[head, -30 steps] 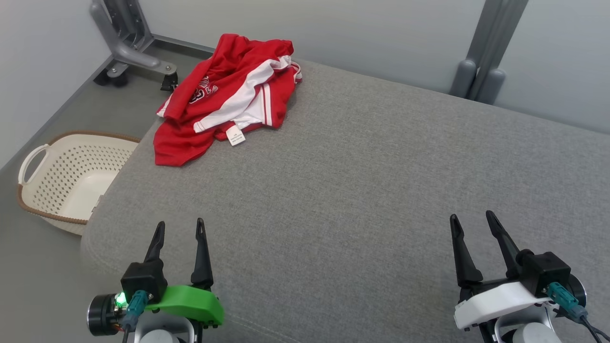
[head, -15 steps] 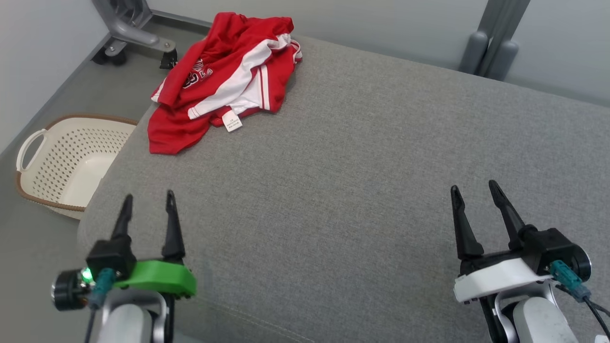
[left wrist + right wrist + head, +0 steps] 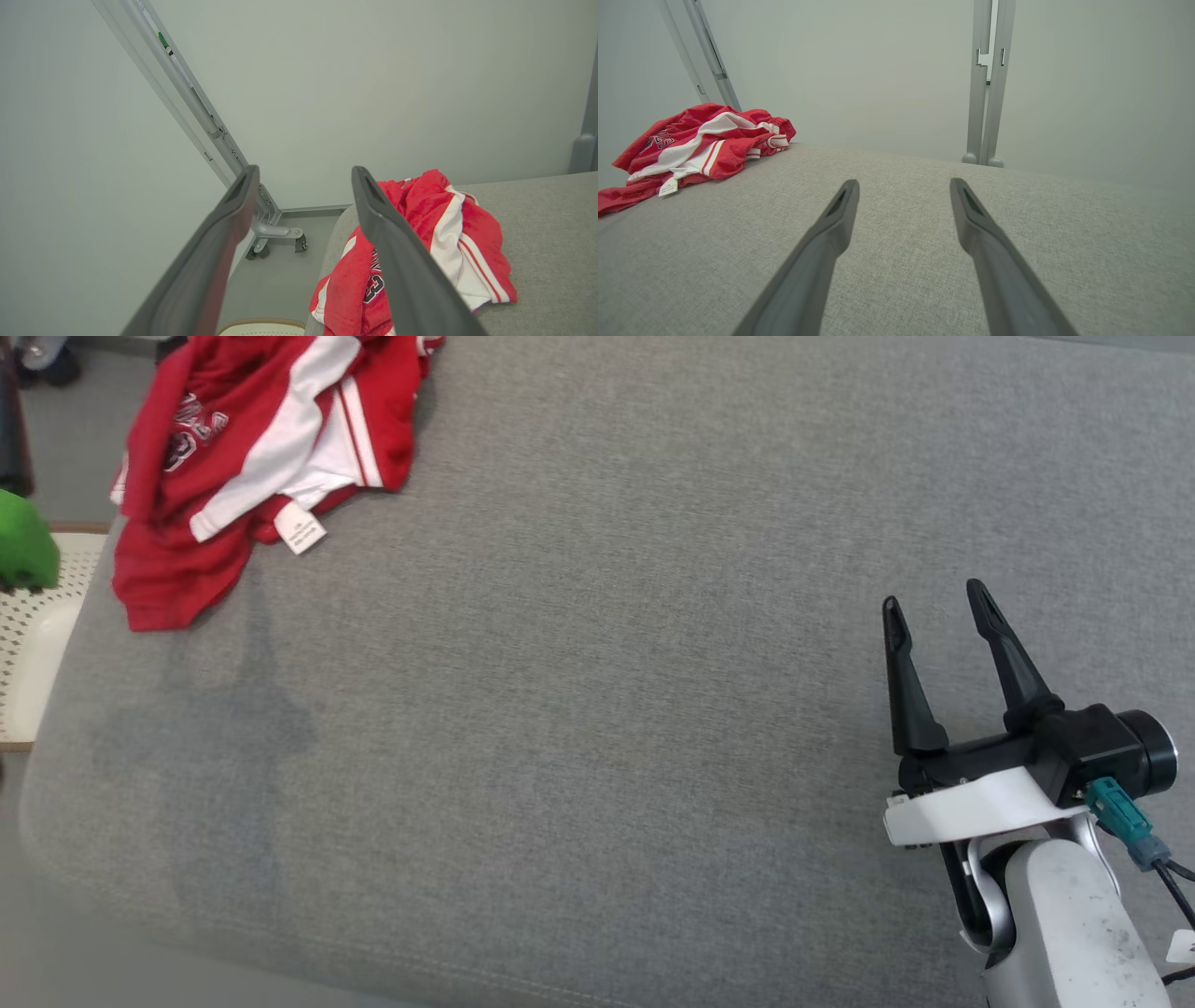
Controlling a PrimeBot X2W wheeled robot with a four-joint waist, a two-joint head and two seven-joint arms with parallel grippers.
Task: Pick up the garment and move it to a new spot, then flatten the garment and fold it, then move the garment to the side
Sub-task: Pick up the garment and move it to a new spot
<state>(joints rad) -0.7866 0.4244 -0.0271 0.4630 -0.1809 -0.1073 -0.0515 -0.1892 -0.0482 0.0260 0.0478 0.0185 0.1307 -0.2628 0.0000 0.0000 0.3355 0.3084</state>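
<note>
The garment (image 3: 252,448) is a crumpled red and white jersey piece with a white tag, lying at the far left corner of the grey cushioned surface (image 3: 607,709). My left gripper (image 3: 303,172) is open and empty, raised off the surface's left side, with the garment (image 3: 439,238) just beyond its right finger. Its green mount (image 3: 21,543) pokes in at the head view's left edge. My right gripper (image 3: 934,597) is open and empty above the near right of the surface, far from the garment (image 3: 691,144), its fingers (image 3: 831,233) pointing across bare fabric.
A cream perforated basket (image 3: 28,644) stands on the floor left of the surface, its rim (image 3: 261,324) below my left gripper. A grey frame leg on casters (image 3: 275,233) sits beyond the garment's corner. A grey post (image 3: 985,93) rises behind the far edge.
The head camera has swung, shifting the whole picture. My left gripper has moved out to the left and forward, toward the garment's corner. My right gripper has edged forward. The garment lies as before.
</note>
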